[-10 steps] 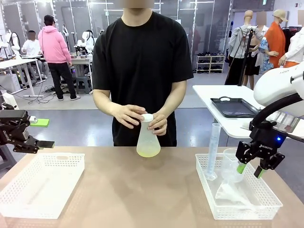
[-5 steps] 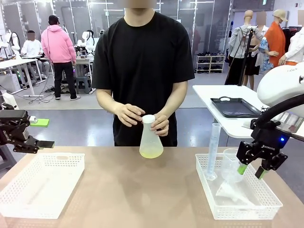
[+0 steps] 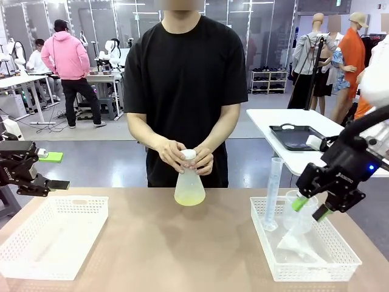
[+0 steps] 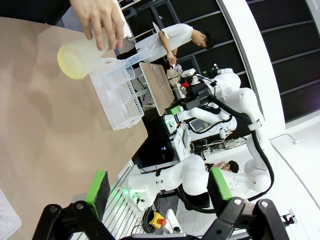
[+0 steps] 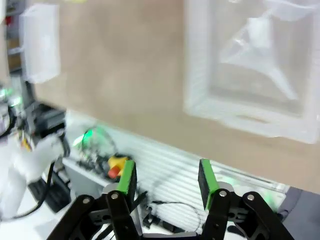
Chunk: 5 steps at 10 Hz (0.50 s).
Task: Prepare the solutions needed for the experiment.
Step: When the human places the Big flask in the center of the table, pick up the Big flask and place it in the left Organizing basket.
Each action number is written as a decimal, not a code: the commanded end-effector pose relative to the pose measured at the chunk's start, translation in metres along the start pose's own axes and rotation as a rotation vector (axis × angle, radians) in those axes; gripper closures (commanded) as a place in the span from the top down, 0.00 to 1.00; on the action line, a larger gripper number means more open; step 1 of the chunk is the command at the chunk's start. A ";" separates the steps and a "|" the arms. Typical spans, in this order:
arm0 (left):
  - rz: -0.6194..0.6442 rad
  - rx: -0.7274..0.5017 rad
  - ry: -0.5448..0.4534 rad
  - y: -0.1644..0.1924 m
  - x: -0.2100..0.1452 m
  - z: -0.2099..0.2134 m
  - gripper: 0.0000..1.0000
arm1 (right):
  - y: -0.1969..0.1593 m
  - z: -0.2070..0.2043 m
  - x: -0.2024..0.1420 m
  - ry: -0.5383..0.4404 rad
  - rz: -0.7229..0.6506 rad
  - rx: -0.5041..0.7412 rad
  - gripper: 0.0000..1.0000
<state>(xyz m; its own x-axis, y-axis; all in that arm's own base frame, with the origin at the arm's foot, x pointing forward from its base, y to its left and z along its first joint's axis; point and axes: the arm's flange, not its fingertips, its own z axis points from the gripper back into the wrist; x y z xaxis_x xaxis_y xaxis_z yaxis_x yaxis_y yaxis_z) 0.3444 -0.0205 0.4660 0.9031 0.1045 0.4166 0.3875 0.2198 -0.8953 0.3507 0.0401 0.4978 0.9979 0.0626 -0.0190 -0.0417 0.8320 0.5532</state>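
Tan table (image 3: 152, 243), front view: the solutions (image 3: 189, 196) pool in a flask (image 3: 189, 179) held by a person's hands (image 3: 172, 152) at centre; left gripper (image 3: 56, 171), far left, and right gripper (image 3: 311, 208), right, gape empty. Left wrist view: solutions upper left, jaws spread. Right wrist view: jaws parted, empty.

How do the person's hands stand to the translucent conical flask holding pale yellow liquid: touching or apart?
Touching. The front view shows the person's hands closed around the neck of the translucent conical flask, by its white cap, with no gap.
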 end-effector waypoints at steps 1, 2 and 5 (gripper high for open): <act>-0.008 -0.019 -0.005 -0.002 0.003 -0.001 1.00 | 0.011 0.011 -0.006 0.020 0.008 0.198 0.63; -0.008 -0.019 -0.005 -0.002 0.003 -0.001 1.00 | 0.018 0.017 -0.008 0.079 -0.002 0.310 0.63; -0.008 -0.019 -0.005 -0.002 0.003 -0.001 1.00 | 0.023 0.040 -0.003 0.115 -0.140 0.638 0.63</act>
<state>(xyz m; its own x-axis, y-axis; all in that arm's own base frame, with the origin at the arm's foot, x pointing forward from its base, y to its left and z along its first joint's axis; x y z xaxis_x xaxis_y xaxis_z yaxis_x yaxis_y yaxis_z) 0.3443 -0.0205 0.4660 0.9031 0.1044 0.4166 0.3876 0.2196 -0.8953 0.3396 0.0443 0.5434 0.9832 0.1240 -0.1343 0.0687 0.4303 0.9001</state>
